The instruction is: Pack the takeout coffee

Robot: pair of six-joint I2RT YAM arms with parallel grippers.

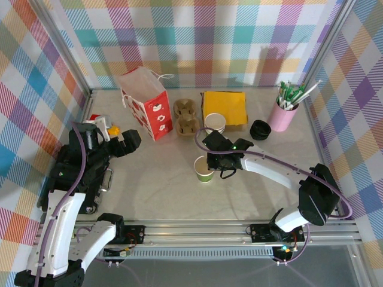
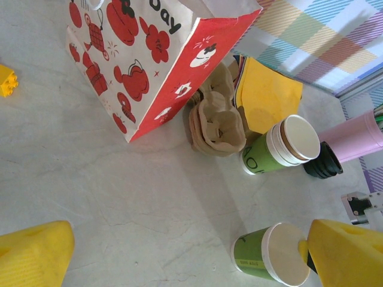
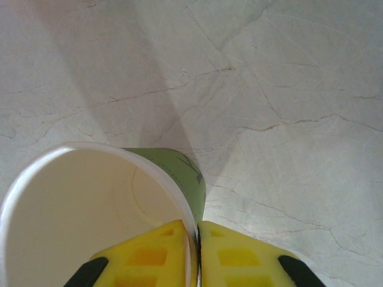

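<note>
Pretty clearly a robot lab test cell dressed up as a coffee counter, not a real cafe. Taking the red-and-white paper bag (image 1: 145,103) as the landmark: it stands on a marble-look table (image 1: 155,191) boxed in by aluminium frame posts (image 1: 63,48), with plaid fabric (image 1: 239,36) hung as walls behind it. In front of the bag, two robot arms (image 1: 275,170) are bolted to a metal rail (image 1: 197,226). To the bag's right sit staged props: pulp cup carrier (image 1: 186,116), yellow napkins (image 1: 225,107), pink holder (image 1: 282,116).
</note>
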